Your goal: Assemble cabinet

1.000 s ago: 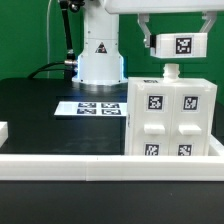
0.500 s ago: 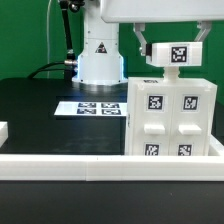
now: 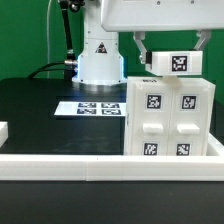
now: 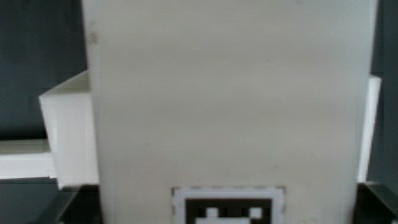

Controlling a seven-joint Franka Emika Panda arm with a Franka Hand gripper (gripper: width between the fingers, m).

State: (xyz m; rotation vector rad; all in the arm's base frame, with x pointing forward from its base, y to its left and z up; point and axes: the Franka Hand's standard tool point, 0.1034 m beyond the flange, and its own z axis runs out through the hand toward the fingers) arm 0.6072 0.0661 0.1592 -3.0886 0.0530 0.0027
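The cabinet body (image 3: 170,115) is a tall white box with several black-and-white tags on its front, standing at the exterior view's right. My gripper (image 3: 172,56) is shut on a smaller white tagged top piece (image 3: 180,63) and holds it level right at the top of the box; I cannot tell whether it touches. In the wrist view this white piece (image 4: 222,100) fills the middle, with its tag (image 4: 228,208) between the jaws. The box's edges (image 4: 68,130) show on either side behind it.
The marker board (image 3: 92,108) lies on the black table in front of the robot base (image 3: 98,55). A long white rail (image 3: 100,165) runs along the front edge. Another white part (image 3: 3,130) shows at the exterior view's left edge.
My gripper has come down and shifted towards the exterior view's left with the tagged piece, from clear above the box to its top.
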